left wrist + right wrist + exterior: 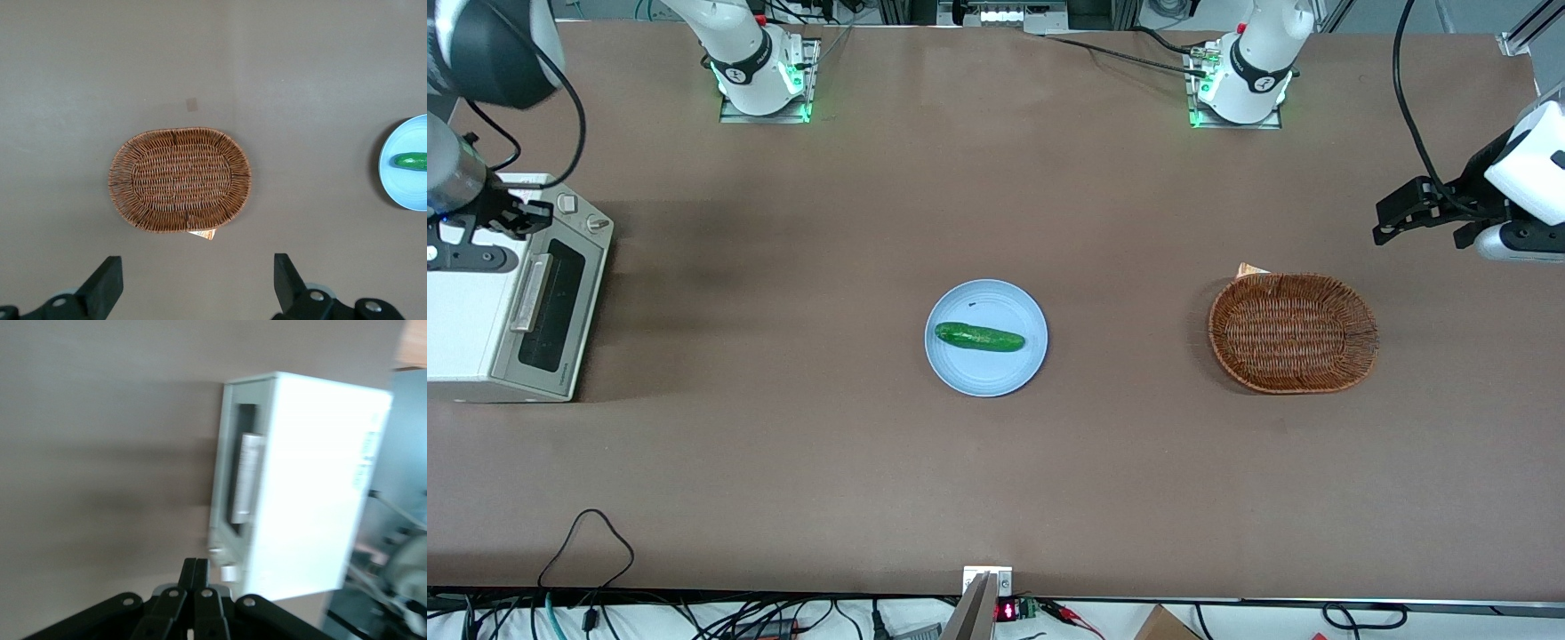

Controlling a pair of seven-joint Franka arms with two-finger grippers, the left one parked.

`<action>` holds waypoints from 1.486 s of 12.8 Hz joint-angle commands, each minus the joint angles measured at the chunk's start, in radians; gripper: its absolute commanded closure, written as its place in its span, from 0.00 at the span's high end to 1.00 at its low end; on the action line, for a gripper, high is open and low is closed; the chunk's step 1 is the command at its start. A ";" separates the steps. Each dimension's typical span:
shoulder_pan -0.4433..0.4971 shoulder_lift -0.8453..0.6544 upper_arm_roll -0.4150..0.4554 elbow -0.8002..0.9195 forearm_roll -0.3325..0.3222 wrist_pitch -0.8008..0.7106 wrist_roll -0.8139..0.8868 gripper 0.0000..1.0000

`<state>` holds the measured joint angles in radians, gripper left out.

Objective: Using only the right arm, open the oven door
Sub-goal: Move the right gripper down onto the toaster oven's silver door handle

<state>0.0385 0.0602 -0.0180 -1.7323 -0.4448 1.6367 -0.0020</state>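
Over at the working arm's end of the counter (783,462), at the left edge of the front frame, the white toaster oven (467,316) sits with its oven door (551,307) shut flat against the body, dark glass facing the plate and the silver bar handle (531,292) running along the door's upper edge. Two knobs (583,213) sit at the end farther from the camera. The right arm (454,169) hangs over that knob end, and its gripper (534,216) hovers just above the oven's top corner, near the handle but not touching it. From the wrist camera the fingers (195,577) look pressed together, holding nothing.

Mid-frame, a pale blue plate (985,378) carries a cucumber (979,337). Toward the parked arm's end lies an oval wicker basket (1293,332).
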 commanded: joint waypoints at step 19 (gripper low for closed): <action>-0.074 0.170 -0.002 -0.326 -0.572 0.430 0.478 0.00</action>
<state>-0.0206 0.2262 -0.0213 -2.0417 -0.9877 2.0401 0.4435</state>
